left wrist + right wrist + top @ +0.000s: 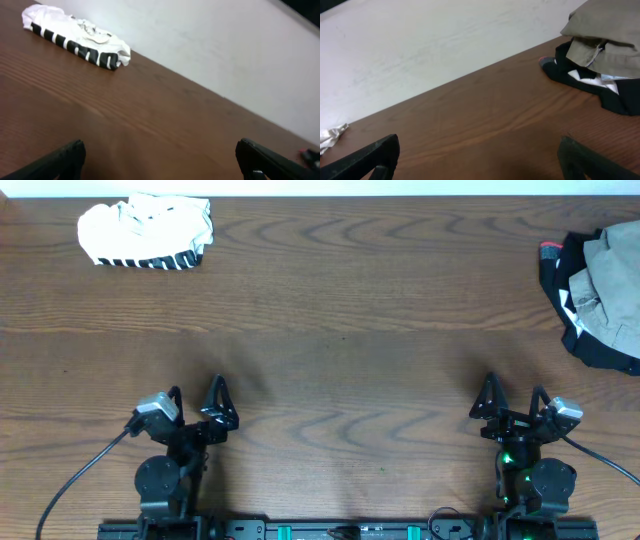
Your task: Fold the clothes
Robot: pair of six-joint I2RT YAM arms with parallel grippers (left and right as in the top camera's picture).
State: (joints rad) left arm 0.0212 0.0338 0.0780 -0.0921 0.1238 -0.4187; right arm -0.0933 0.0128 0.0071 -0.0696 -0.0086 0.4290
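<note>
The clothes (146, 233) sit crumpled, far left and far right on the table (330, 330). L gripper (196, 392) & R gripper (514, 390): 2 fingers each, wide apart, empty.

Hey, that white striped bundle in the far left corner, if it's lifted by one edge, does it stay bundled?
Probably not: the white striped bundle looks like thin, wrinkled cloth, so it would likely sag and unfold. It seems light; a push would probably bunch it, not slide it whole.
</note>
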